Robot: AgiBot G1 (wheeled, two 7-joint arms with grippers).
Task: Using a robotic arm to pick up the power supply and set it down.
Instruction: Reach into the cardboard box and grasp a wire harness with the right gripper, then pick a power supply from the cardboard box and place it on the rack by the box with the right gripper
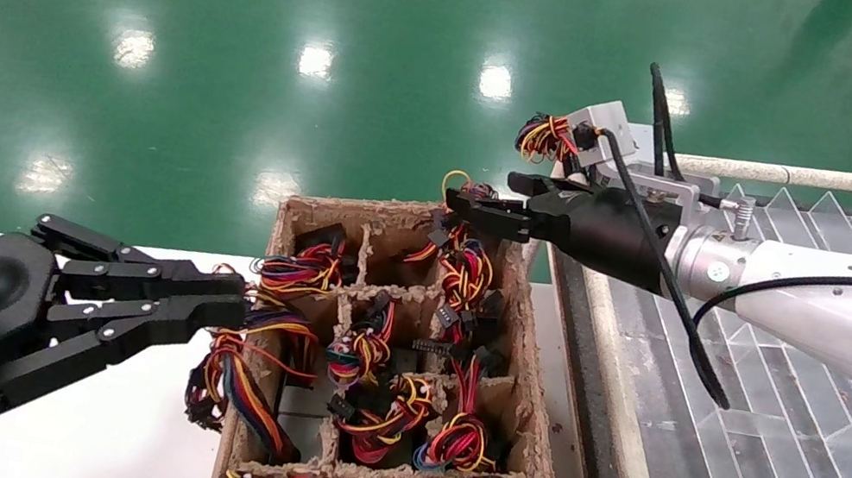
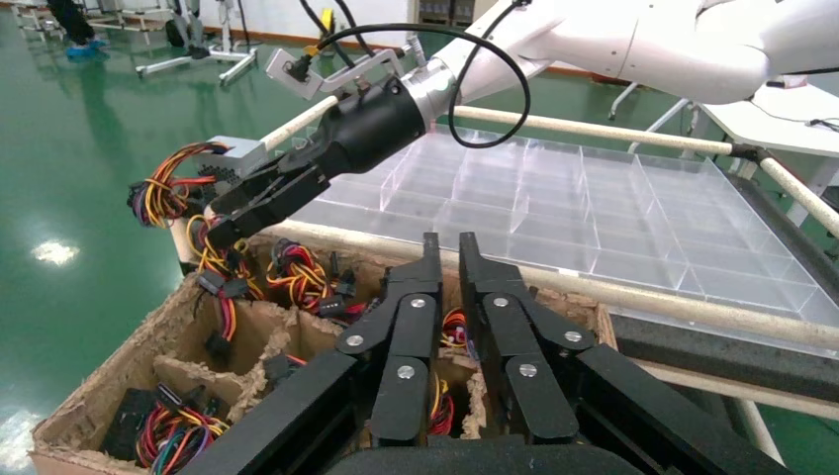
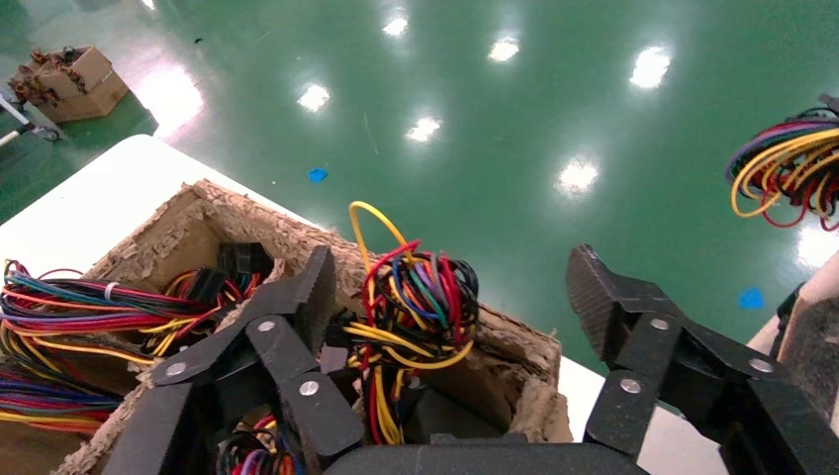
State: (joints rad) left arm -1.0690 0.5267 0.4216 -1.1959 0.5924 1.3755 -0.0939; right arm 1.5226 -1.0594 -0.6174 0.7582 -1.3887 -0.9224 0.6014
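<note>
Brown pulp box (image 1: 327,206) on the white table (image 1: 93,434), cells crammed with wired units. Well short of done: no grasp yet.

Right claw (image 1: 486,194) spread wide above the far corner cell, straddling the tied wires of the power supply (image 3: 416,297) without pinching them; holds nothing. Left to do, by the look of it: close, lift clear of the cell walls, carry across, set down.

Another grey unit (image 1: 603,130) with its own wires already out of the box, perched by the rail at the far corner of the clear partitioned tray (image 1: 793,444).

Grey body of the power supply under the claw mostly hidden down in its cell (only the wires and something dark beneath them show). Looks like a knot of red, yellow, orange, blue and black leads, one yellow loop standing above the box rim.

Left claw (image 1: 232,306) drawn almost together beside the box's left wall, tips among wires spilling over it, nothing showing between them.
</note>
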